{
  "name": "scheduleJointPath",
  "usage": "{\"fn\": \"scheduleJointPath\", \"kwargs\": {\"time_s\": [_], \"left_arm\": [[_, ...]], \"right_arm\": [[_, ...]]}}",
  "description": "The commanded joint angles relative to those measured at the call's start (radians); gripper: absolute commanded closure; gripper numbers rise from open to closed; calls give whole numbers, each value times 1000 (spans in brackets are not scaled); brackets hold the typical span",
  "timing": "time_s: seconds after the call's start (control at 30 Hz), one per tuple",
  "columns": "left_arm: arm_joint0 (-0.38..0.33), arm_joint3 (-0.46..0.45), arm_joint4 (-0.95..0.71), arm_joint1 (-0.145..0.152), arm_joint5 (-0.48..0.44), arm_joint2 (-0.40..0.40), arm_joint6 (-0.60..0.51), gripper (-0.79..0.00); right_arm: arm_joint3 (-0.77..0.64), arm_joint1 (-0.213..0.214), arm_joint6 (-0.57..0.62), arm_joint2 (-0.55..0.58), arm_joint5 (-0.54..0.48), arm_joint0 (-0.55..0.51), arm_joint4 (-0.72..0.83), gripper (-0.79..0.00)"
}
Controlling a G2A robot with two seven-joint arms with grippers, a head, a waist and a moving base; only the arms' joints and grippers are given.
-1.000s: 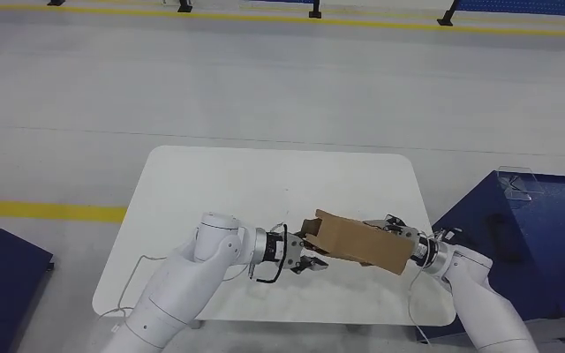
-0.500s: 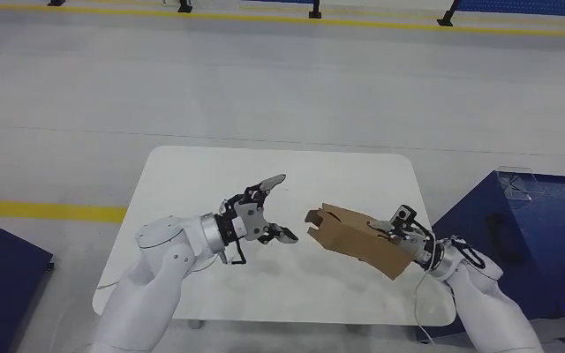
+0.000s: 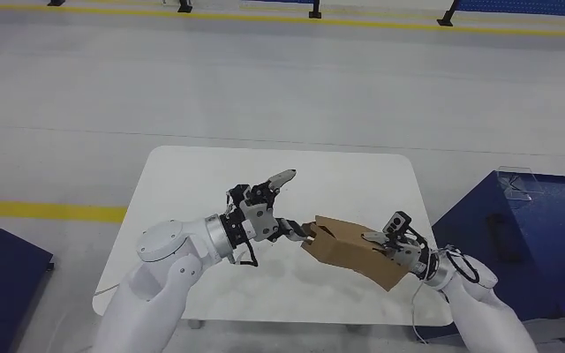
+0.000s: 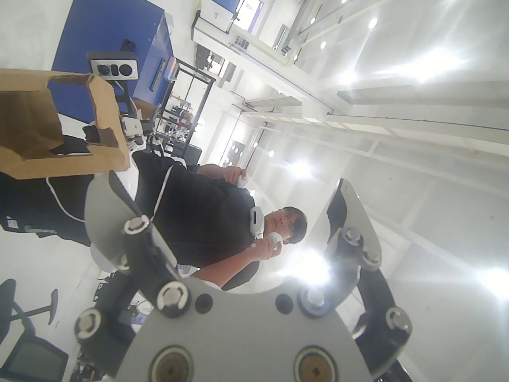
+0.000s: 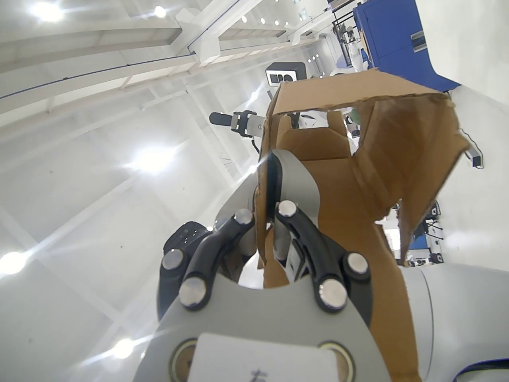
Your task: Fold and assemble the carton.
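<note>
A brown carton (image 3: 351, 251), partly unfolded with open flaps, is held tilted above the white table (image 3: 221, 181), near its front right. My right gripper (image 3: 395, 240) is shut on the carton's right end; in the right wrist view its fingers (image 5: 274, 178) pinch one cardboard wall (image 5: 397, 152). My left gripper (image 3: 295, 203) is open at the carton's left end, one finger raised and the lower finger (image 3: 296, 231) at the end flap. In the left wrist view the left gripper (image 4: 228, 200) is spread wide with nothing between its fingers, the carton (image 4: 35, 129) off to one side.
A dark blue bin (image 3: 508, 234) stands just off the table's right edge, and another blue object (image 3: 18, 265) sits on the floor at the left. The table's back and left parts are bare.
My left gripper drew back from the carton and turned open, then moved right again to its left end. The right arm shifted the carton slightly left.
</note>
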Motion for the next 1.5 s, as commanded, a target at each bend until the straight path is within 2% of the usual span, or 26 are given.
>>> {"fn": "scheduleJointPath", "kwargs": {"time_s": [0.0,0.2,0.47,0.77,1.23,1.47], "left_arm": [[16,-15,15,1,-13,10,7,-785],[34,-28,13,0,-12,31,30,-785],[10,11,27,-10,-31,102,48,-785],[-17,47,20,-19,12,145,88,-785],[-43,84,-14,-26,33,165,63,-785],[-24,50,1,-20,-1,124,65,-785]], "right_arm": [[-11,-2,-13,2,-15,-7,15,0],[-23,-3,9,18,-13,-6,27,0],[-39,-2,49,17,-8,-19,12,0],[-45,-5,70,27,-39,-26,26,0],[-38,-9,100,18,-34,-26,11,0],[-9,-12,100,20,29,-8,85,0]]}}
